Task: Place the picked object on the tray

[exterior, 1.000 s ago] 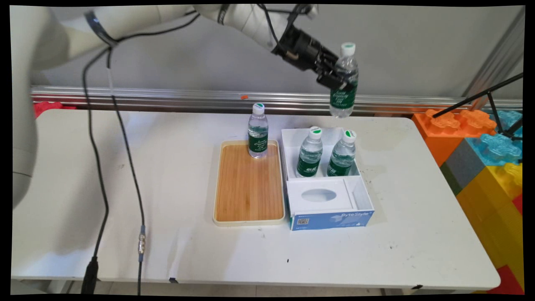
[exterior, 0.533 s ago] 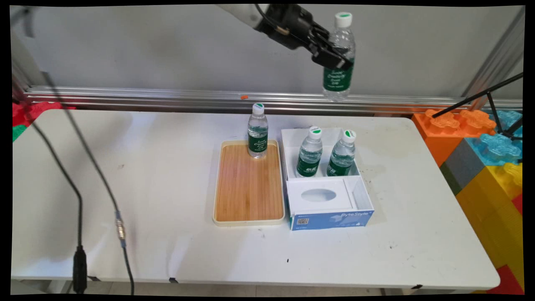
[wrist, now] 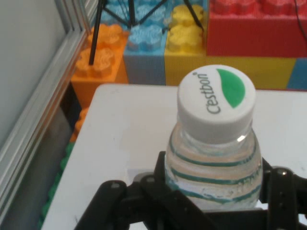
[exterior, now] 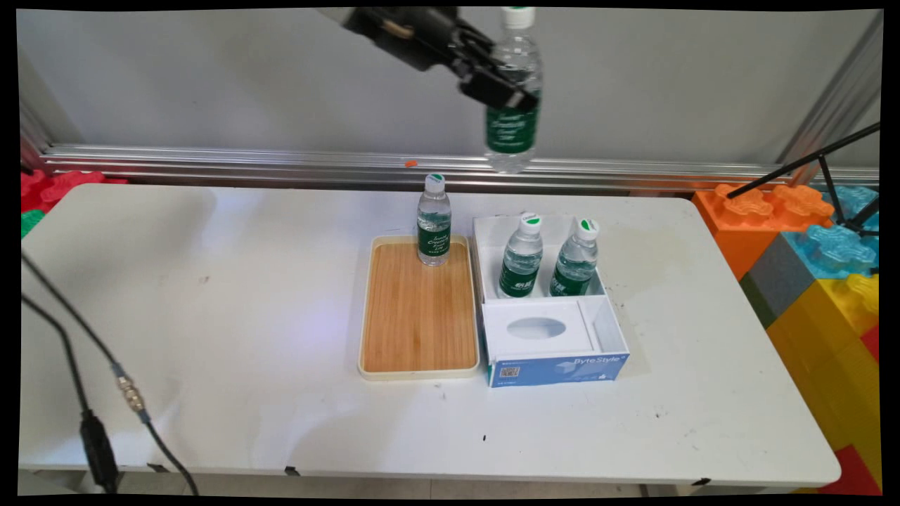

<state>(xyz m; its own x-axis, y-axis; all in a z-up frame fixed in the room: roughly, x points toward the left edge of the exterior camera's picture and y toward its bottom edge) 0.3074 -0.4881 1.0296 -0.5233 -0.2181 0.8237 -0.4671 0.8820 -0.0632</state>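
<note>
The black pincer (exterior: 508, 86) is clamped around a clear green-labelled water bottle (exterior: 512, 119), high above the white surface (exterior: 281, 295).

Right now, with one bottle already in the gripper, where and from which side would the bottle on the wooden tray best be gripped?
Probably around the body at the green label of the tray bottle, coming from the left or front. It stands upright at the far end of the wooden tray, and the white box with two more bottles crowds its right. The gripper is shut on the held bottle.
</note>
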